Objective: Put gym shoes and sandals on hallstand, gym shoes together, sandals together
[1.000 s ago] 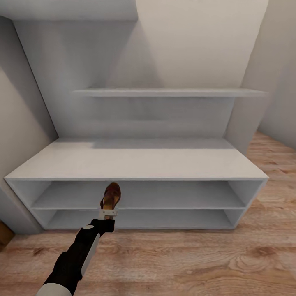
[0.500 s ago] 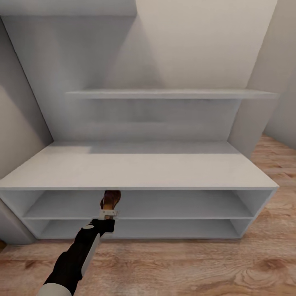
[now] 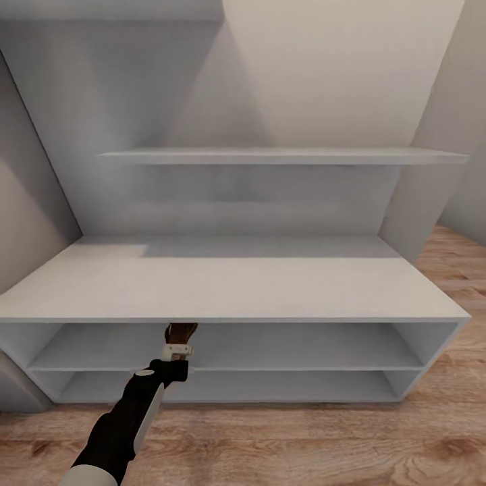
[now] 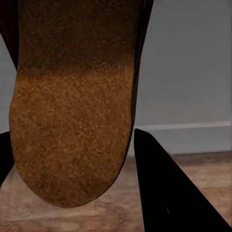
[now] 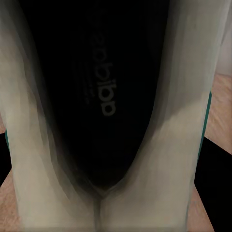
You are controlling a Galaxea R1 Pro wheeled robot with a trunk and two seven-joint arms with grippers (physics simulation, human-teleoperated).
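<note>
At the 6 o'clock edge of the head view, the left arm reaches up from about 7 o'clock toward the hallstand point(image 3: 223, 283), a low, wide white unit with a flat top and two long open shelf tiers, standing against the wall. The left claw point(image 3: 177, 351) is pinching a dark brown sandal point(image 3: 181, 333) by one end; the sandal points away toward 12 o'clock, its far part hidden under the front lip of the hallstand's top, so it sits at the mouth of the upper tier, slightly toward 9 o'clock of the unit's middle. Whether it rests on the shelf board cannot be told.

In the left wrist view the sandal point(image 4: 72, 111) shows its grainy tan-brown footbed close up, with a dark finger point(image 4: 169, 193) of the claw just beside it and the corridor floor point(image 4: 203, 164) and the hallstand's white front edge beyond.

In the right wrist view a gym shoe point(image 5: 111, 121) sits very close to the lens: white sides, a dark inner part with faint lettering, and a teal strip at the edge. The right claw looks pressed onto the gym shoe, dark shapes flanking it at both lower corners.

A thin white floating shelf point(image 3: 283, 156) hangs on the wall above the hallstand, toward 12 o'clock. Light wood-grain floor runs across the 6 o'clock strip and up the 3 o'clock side.
</note>
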